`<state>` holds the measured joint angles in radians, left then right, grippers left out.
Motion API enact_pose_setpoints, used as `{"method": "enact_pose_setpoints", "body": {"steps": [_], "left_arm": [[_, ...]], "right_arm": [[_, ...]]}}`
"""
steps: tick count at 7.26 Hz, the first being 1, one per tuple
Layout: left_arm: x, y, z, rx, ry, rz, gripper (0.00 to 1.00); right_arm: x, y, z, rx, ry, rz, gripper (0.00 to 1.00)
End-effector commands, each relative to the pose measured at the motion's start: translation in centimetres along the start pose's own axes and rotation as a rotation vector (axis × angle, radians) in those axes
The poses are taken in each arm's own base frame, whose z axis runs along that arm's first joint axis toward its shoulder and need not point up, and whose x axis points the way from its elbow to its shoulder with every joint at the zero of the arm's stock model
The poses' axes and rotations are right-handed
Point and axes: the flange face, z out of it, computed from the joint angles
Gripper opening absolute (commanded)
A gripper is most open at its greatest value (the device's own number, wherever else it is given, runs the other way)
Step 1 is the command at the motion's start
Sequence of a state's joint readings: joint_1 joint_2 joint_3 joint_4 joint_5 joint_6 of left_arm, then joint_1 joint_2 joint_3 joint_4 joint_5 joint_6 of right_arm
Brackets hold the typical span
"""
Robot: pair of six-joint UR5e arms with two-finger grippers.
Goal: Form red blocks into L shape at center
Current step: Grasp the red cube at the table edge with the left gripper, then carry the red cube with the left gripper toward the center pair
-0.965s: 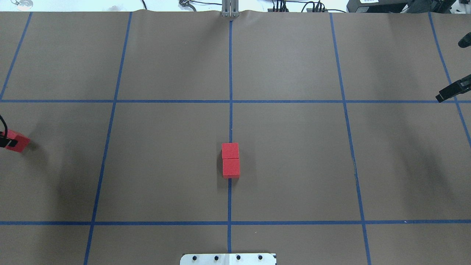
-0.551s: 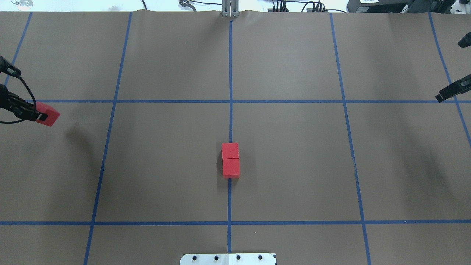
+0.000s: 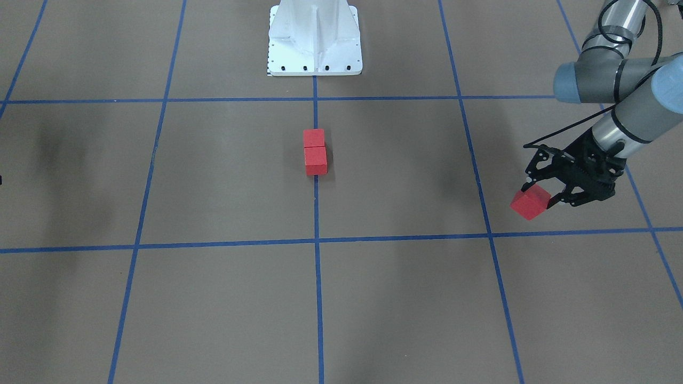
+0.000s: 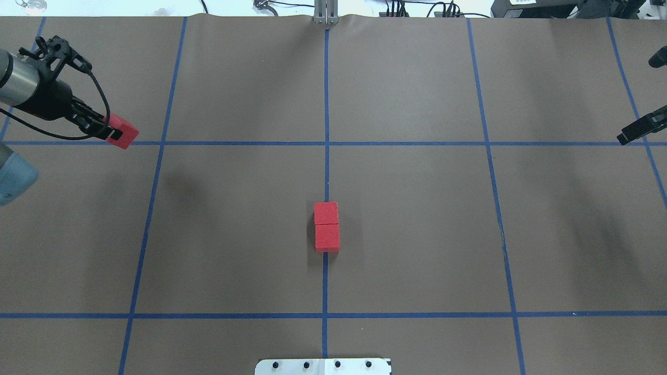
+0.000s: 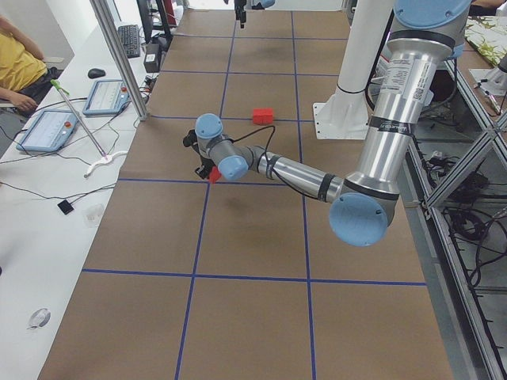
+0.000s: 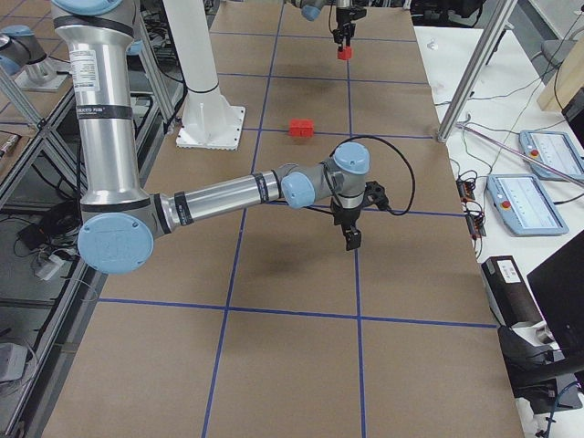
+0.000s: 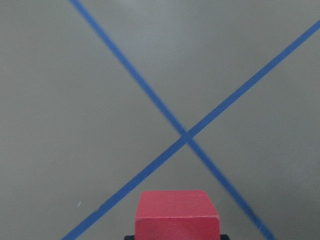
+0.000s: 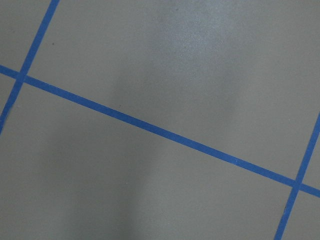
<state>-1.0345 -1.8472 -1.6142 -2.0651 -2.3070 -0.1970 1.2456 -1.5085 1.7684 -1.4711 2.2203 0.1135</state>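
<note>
Your left gripper (image 4: 112, 132) is pinching one red block (image 4: 124, 132), held off the table beside a tape crossing (image 4: 161, 143) on the robot's left side. The other two red blocks (image 4: 326, 213) sit touching in a straight row at the center (image 4: 396, 219), right on the middle blue tape line (image 4: 326, 156). Between the held one and that pair you've got brown surface and one tape line (image 4: 151, 208). Your right gripper (image 4: 633, 130) hangs well off on the opposite side; can't tell if it's spread or pressed together. At the near edge there's the white robot base (image 4: 323, 366).
</note>
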Motion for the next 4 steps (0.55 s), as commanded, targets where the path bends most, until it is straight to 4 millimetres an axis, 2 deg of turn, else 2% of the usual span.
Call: {"method": "enact_pose_setpoints", "body": {"steps": [1,2,3,4], "left_arm": [[5.5,-4.5,2.0,-0.007,0.045,0.07,0.0],[7.9,-6.5,2.5,0.017,0.04,0.121,0.0],[9.1,-7.6,2.6,0.032,0.034,0.142,0.0],[9.2,-7.3,2.3,0.052,0.039,0.177,0.0]], "right_arm": [[0.1,0.0,0.1,-0.002,0.001,0.001,1.0],[0.1,0.0,0.1,-0.002,0.001,0.003,1.0],[0.1,0.0,0.1,-0.001,0.002,0.003,1.0],[0.1,0.0,0.1,-0.003,0.002,0.004,1.0]]}}
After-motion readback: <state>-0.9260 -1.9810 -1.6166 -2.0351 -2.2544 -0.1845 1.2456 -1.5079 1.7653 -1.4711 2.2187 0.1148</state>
